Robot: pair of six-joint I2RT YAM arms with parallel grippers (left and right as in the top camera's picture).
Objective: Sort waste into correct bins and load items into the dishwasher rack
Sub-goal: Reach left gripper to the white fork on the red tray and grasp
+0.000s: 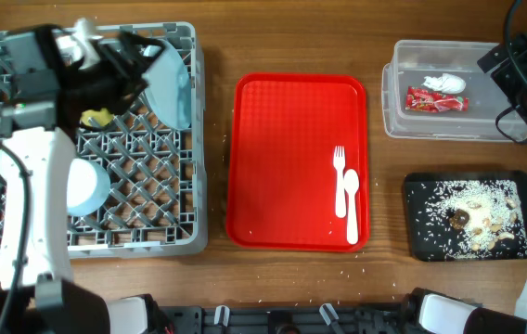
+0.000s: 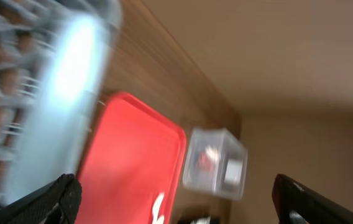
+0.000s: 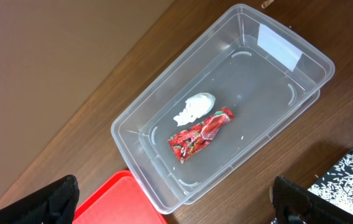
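The grey dishwasher rack [image 1: 180, 232] holds an upright pale blue plate [image 1: 173, 88], a yellow cup [image 1: 96, 118] and a light blue bowl [image 1: 85, 186]. My left gripper [image 1: 145, 56] is open and empty just beside the plate's top edge; the plate is blurred in the left wrist view [image 2: 58, 106], where the gripper [image 2: 176, 208] is too. The white fork [image 1: 340, 165] and spoon [image 1: 349, 199] lie on the red tray. The clear tub [image 1: 393, 111] holds the red wrapper [image 3: 200, 134] and white tissue [image 3: 194, 107]. My right gripper [image 3: 176, 199] hangs open above the tub. The pale green bowl is out of view.
The flat red serving tray [image 1: 282, 158] lies between the rack and the bins. The black tray [image 1: 417, 246] at the front right holds rice and brown scraps [image 1: 477, 218]. A few rice grains lie on the wood near the table's front edge.
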